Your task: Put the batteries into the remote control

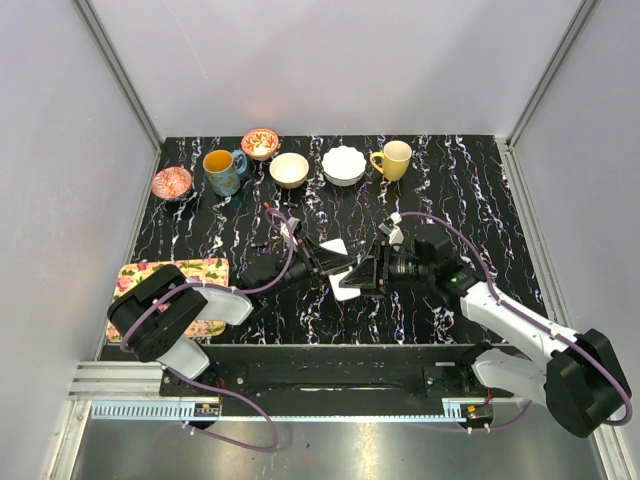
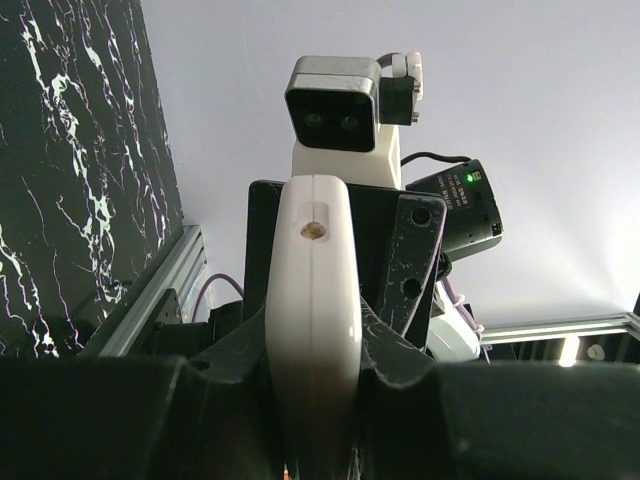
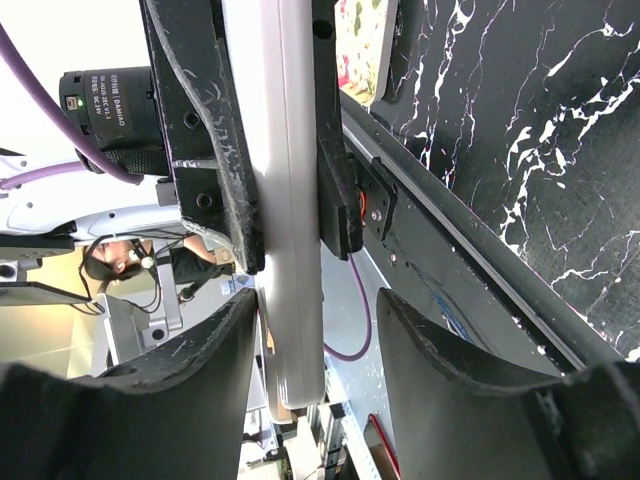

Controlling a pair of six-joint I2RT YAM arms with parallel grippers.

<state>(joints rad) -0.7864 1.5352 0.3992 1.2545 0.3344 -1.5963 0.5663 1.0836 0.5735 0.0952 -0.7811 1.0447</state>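
**Two claws meeting over the middle of the surface [image 1: 500,220].** In the left wrist view we see the remote control [image 2: 312,260] thin edge on. Its long axis runs across the left claw [image 2: 312,335], and its rounded end, with a small hole, points at the right arm's camera. The left claw is pinching the slab across its flat faces.

The right wrist view shows what the left cannot: the right claw [image 3: 318,330] is spread. The slab's end lies between its fingers, close against one and apart from the other. The slab runs from 12 to 6 o'clock in this picture, and the left arm's fingers [image 3: 205,130] clamp it partway along.

From above, the claws hide the middle of the grasp. White patches show at 12 and 6 o'clock of the meeting point, and we cannot tell which part of the remote they are.

The far edge, at 12 o'clock, carries a white bowl [image 1: 343,165] and a yellow cup [image 1: 393,160], both well apart from the claws. A floral mat [image 1: 170,272] lies at 9 o'clock by the left edge. Bare surface lies at 3 o'clock.
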